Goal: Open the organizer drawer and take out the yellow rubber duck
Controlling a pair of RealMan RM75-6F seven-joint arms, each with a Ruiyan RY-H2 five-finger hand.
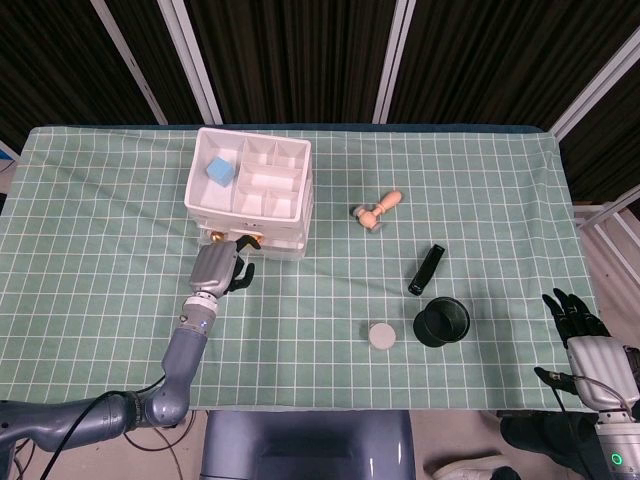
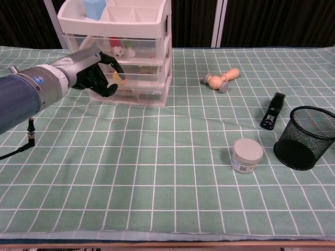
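The white organizer [image 1: 252, 190] [image 2: 137, 52] stands at the back left of the table, all its clear drawers pushed in. The yellow rubber duck [image 2: 118, 78] shows through the front of the middle drawer, partly hidden by my fingers. My left hand [image 1: 222, 268] [image 2: 94, 74] is against that drawer's front with its dark fingers curled at the edge. Whether they grip the drawer I cannot tell. My right hand [image 1: 578, 322] hangs off the table's near right corner, fingers spread and holding nothing.
A blue block [image 1: 219, 171] [image 2: 94, 8] lies in the organizer's top tray. To the right are a wooden toy hammer, a black stapler [image 1: 427, 269] [image 2: 272, 111], a black mesh cup [image 1: 442, 322] [image 2: 305, 138] and a small white jar [image 1: 381, 336] [image 2: 246, 155].
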